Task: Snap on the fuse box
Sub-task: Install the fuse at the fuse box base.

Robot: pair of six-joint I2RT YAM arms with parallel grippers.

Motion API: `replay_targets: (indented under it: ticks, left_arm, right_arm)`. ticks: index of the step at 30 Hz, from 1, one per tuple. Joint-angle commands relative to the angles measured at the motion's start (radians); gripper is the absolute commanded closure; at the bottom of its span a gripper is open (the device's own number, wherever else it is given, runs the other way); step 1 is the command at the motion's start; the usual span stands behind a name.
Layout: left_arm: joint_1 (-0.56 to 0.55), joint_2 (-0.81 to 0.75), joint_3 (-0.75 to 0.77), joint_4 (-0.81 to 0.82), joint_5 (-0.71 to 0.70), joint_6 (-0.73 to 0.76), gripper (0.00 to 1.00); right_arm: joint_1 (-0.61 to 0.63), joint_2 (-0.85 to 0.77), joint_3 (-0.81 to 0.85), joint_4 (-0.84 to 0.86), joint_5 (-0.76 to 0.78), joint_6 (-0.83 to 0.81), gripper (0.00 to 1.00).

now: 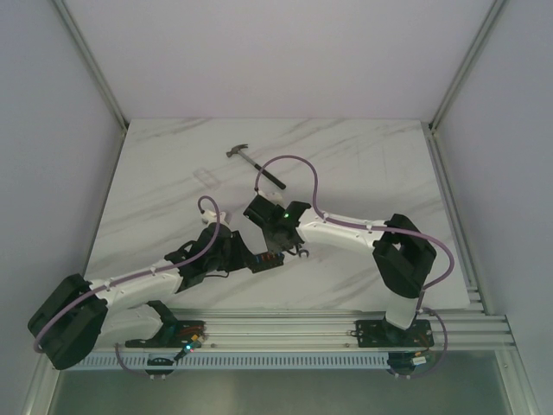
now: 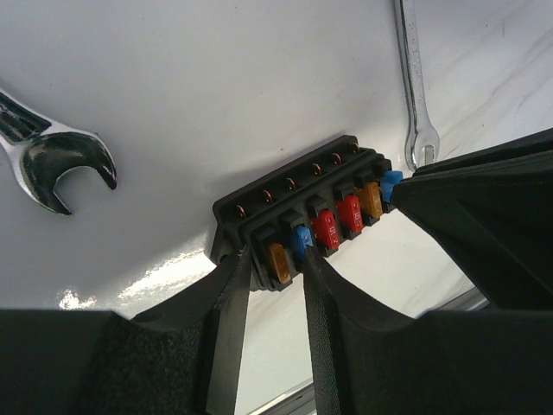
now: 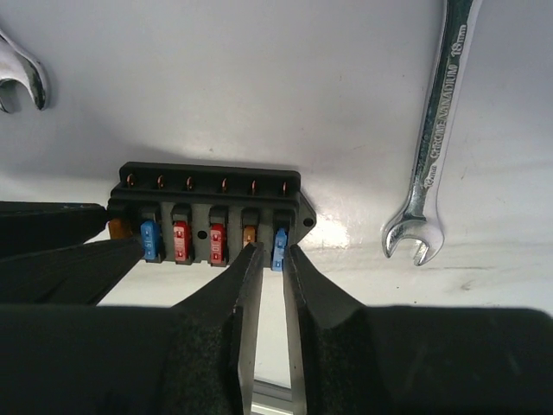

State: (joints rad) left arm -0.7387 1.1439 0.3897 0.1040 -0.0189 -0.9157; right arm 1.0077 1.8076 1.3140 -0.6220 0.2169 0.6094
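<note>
Our left claw [image 2: 276, 256] has its two fingers on either side of the end slot of the fuse box [image 2: 294, 194]. That slot has an orange fuse [image 2: 278, 264] in it. We think the claw is pinching the box there to hold it in place. Our right claw [image 3: 273, 249] is at the other end, with its fingers close together. The blue fuse [image 3: 279, 246] sits between the tips but does not touch both yet, so it is not yet pinched. The box lies flat on the white table [image 1: 363, 156], near the front, between the two claws. A silver wrench [image 3: 432, 130] lies near it on one side and a second wrench [image 3: 17, 78] on the other, and neither touches it. The hammer [image 1: 255, 164] is well apart, farther back. We count six fuses in a row, and every slot we can see is filled. Nothing covers them. A small see-through piece [image 1: 206, 175] lies near the hammer, and it might be a lid, but it is too faint for us to tell. So we think the box is held ready and the snapping is not yet done.
</note>
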Motion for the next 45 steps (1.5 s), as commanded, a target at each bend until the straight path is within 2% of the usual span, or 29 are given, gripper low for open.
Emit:
replay_targets:
  ticks: [1,9,14,30,45]
  left_arm:
    - [0.005,0.008,-0.004,-0.012,0.016,0.014,0.60]
    - [0.005,0.011,-0.005,-0.013,0.015,0.015,0.60]
    - [0.004,0.010,-0.006,-0.012,0.014,0.013,0.60]
    - [0.004,0.011,-0.014,-0.011,0.016,0.011,0.60]
    - [0.004,0.025,-0.019,-0.002,0.017,0.011,0.61]
  right_arm:
    - [-0.007,0.029,0.032,-0.038,-0.005,0.013,0.79]
    - [-0.012,0.043,0.035,-0.056,-0.003,0.011,0.84]
    - [-0.014,0.052,0.040,-0.058,-0.025,0.001,1.00]
    - [-0.017,0.104,0.090,-0.163,-0.092,-0.054,1.00]
    - [-0.022,0.144,0.094,-0.183,-0.112,-0.054,1.00]
